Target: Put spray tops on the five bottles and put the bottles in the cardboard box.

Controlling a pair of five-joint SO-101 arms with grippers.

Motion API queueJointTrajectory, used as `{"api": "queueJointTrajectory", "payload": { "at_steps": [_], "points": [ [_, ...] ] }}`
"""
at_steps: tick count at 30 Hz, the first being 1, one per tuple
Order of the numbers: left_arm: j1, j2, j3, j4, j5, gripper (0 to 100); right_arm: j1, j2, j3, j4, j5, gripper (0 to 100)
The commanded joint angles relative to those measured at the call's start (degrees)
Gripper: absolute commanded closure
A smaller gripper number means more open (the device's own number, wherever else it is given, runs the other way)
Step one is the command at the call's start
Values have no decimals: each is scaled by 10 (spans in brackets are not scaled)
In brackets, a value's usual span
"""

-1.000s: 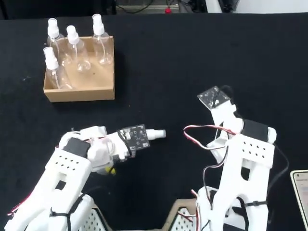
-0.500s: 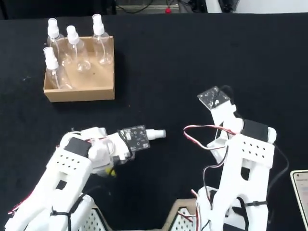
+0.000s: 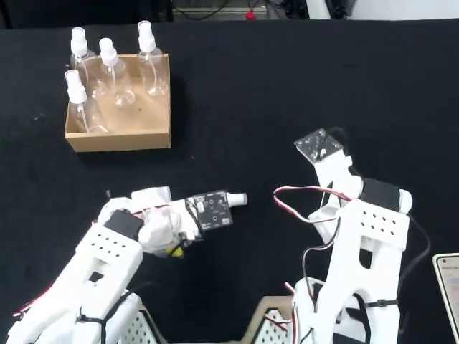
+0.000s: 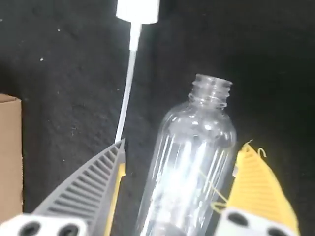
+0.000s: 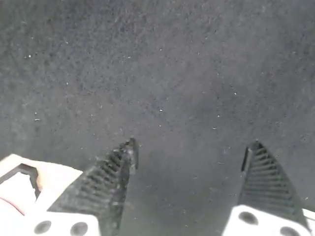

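A clear bottle [image 4: 189, 162] without a top lies between the grey and yellow fingers of my left gripper [image 4: 179, 145], which is shut on it, with the open neck pointing away from the wrist. Just beyond it a white spray top [image 4: 138, 10] lies on the black mat, and its thin tube runs back to the grey fingertip. In the high view the spray top [image 3: 237, 199] pokes out past the left arm [image 3: 172, 222], low and left of centre. My right gripper [image 5: 192, 147] hangs open over bare mat. The cardboard box [image 3: 118, 135] at the far left holds several capped bottles [image 3: 107, 64].
The right arm [image 3: 366, 222] stands at the lower right, with a pale flat object [image 3: 448, 283] at the right edge beside it. Black mat stretches between the box and both arms.
The left arm has shifted a little to the right, towards the spray top, which has stayed in place. The right arm has not moved.
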Motion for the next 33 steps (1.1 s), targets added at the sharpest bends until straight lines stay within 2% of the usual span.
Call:
{"api": "queueJointTrajectory", "payload": {
  "at_steps": [1, 13, 16, 20, 22, 25, 28, 31, 33],
  "points": [
    [7, -2, -1, -11, 4, 661, 7, -18, -3, 4, 2, 666],
    [2, -8, 45, -11, 5, 673, 7, -17, -2, 5, 2, 666],
    [0, -9, 57, -11, 12, 763, 6, -18, 7, 5, 2, 666],
    [-13, -10, 47, -11, 69, 876, 4, -18, 21, 1, 2, 665],
    [-35, -10, 38, -11, 70, 863, 4, -18, 21, 3, 2, 665],
    [-107, -10, 17, -1, 69, 852, 4, -18, 22, 4, 2, 665],
    [-189, -3, -19, 62, 23, 851, -1, -16, 22, 2, 2, 665],
    [-244, -3, -31, 113, -26, 851, -42, -15, 19, 1, -31, 664],
    [-259, -3, -30, 117, -28, 851, -90, -15, 16, 0, -71, 664]
  ]
}}
